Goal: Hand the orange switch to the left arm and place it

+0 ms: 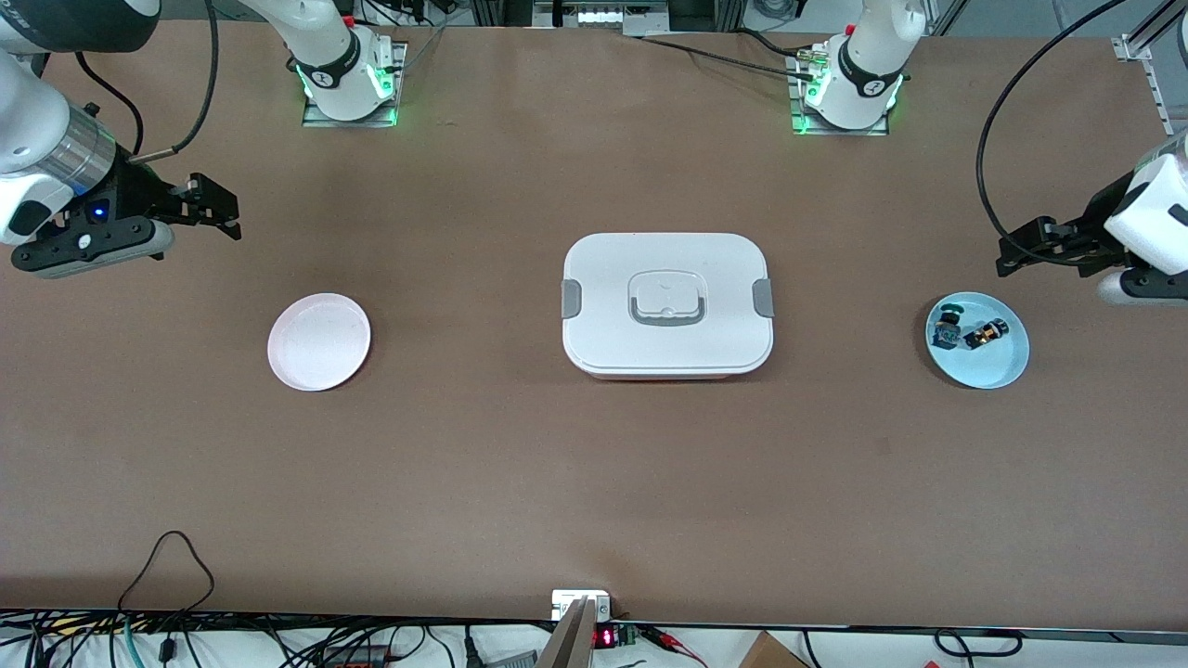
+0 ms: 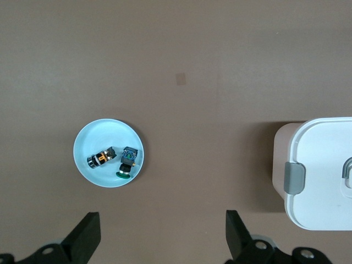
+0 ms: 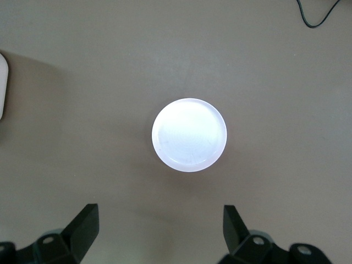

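The orange switch [image 1: 986, 333] lies on a light blue plate [image 1: 1007, 364] at the left arm's end of the table, beside a blue and teal switch [image 1: 948, 327]. It also shows in the left wrist view [image 2: 100, 158]. My left gripper [image 1: 1021, 249] is open and empty, up in the air beside the blue plate. The white box [image 1: 666, 303] stands in the middle of the table. My right gripper [image 1: 215, 211] is open and empty, up in the air near an empty pink plate [image 1: 318, 340].
The pink plate [image 3: 189, 135] lies at the right arm's end of the table. The box's grey clip [image 2: 294, 178] shows in the left wrist view. Cables and a small device [image 1: 583, 608] line the table edge nearest the front camera.
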Motion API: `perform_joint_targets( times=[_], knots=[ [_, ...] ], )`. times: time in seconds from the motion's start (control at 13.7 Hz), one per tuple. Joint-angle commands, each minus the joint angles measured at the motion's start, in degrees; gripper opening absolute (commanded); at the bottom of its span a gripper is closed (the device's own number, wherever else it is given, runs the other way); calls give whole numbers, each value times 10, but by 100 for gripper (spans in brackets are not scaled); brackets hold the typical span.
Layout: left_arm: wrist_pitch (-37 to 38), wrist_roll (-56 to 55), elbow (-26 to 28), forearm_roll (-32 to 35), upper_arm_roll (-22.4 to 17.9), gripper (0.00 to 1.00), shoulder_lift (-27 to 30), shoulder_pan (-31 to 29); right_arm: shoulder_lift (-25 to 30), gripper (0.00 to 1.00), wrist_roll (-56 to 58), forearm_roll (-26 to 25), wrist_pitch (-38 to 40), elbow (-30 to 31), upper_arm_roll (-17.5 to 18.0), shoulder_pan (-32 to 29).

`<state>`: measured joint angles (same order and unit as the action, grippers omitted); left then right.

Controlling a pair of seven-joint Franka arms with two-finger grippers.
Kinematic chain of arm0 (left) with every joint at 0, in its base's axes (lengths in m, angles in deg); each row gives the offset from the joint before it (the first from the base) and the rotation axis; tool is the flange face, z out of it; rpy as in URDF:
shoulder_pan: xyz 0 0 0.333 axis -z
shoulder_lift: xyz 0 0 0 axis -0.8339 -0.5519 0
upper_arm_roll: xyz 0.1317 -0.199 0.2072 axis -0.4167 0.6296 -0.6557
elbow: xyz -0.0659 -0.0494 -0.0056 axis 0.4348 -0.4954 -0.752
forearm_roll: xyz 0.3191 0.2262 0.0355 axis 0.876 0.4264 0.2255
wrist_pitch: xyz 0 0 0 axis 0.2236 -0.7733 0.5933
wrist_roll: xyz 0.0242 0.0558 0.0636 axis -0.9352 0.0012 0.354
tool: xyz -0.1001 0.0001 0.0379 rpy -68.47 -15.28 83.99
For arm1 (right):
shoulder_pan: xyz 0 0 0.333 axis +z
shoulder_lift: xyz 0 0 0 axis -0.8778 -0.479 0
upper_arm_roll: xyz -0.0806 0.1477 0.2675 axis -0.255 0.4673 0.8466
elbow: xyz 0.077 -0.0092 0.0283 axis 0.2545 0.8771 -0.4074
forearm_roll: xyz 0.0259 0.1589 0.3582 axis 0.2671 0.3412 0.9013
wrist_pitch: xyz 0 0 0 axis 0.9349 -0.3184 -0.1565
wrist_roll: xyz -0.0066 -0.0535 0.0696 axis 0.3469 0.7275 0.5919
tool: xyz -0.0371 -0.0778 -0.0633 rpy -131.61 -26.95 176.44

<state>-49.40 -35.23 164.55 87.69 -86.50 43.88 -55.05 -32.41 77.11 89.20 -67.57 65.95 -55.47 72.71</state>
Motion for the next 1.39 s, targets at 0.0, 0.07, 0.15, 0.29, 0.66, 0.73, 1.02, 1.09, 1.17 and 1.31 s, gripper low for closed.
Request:
perform_joint_targets(
  times=[0.0,0.07,0.15,0.29,0.66,0.73,1.02,1.09,1.17,1.31],
  knots=[
    [-10,2,21,-4,-7,100,19,2,1,100,7,3,-16,-16,0,-4],
    [-11,2,19,-5,-3,100,20,2,1,100,7,4,-25,-17,0,-4],
    [-11,2,18,-6,-2,100,20,2,1,100,7,6,-34,-17,0,-4],
    [-11,1,19,-10,-1,100,22,2,2,100,7,8,-46,-18,3,-1],
    [-38,4,24,-9,-2,100,21,-4,-1,100,8,7,-41,-15,6,-1],
    [-34,4,28,-9,-2,100,22,-4,-2,100,8,7,-39,-14,6,-1],
    [-35,4,43,-8,-1,100,36,-3,-5,100,6,7,-29,-13,6,-2],
    [-35,4,44,-8,-1,100,36,-3,-10,100,2,5,-29,-12,5,-2],
    [-35,4,44,-7,-1,100,37,-3,-14,100,5,5,-28,-12,3,-5],
    [-37,4,44,-4,3,100,37,-2,-21,100,9,-1,-28,-11,0,-31]
  ],
)
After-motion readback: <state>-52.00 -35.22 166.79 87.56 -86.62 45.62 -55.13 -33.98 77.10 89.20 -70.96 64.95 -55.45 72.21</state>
